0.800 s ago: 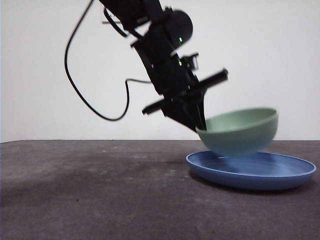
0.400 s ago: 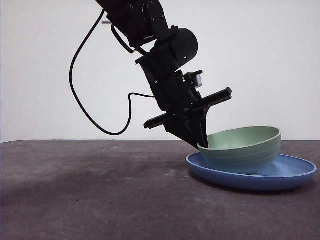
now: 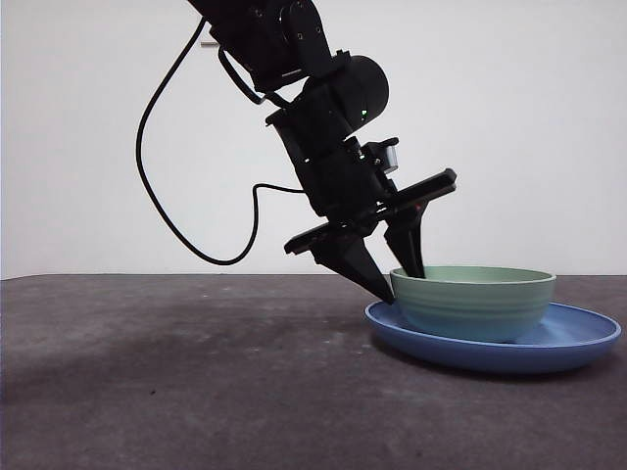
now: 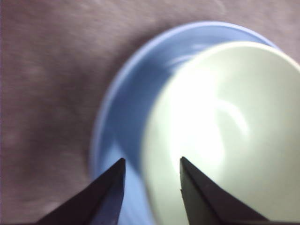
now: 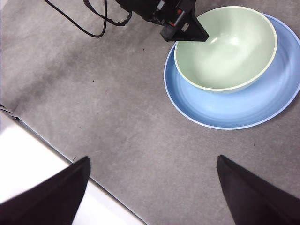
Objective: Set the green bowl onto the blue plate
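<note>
Bowl down on the plate, left jaws spread astride its rim.

The green bowl [image 3: 473, 303] sits level on the blue plate [image 3: 578, 345]; the left gripper [image 3: 392, 284] straddles the near wall, one jaw inside, one outside. The left wrist view shows a gap on both sides of the rim; the front view cannot. From high above, the right gripper [image 5: 152, 187] hangs released over the grey bench [image 5: 117, 126], showing the bowl set off-centre on the plate.
</note>
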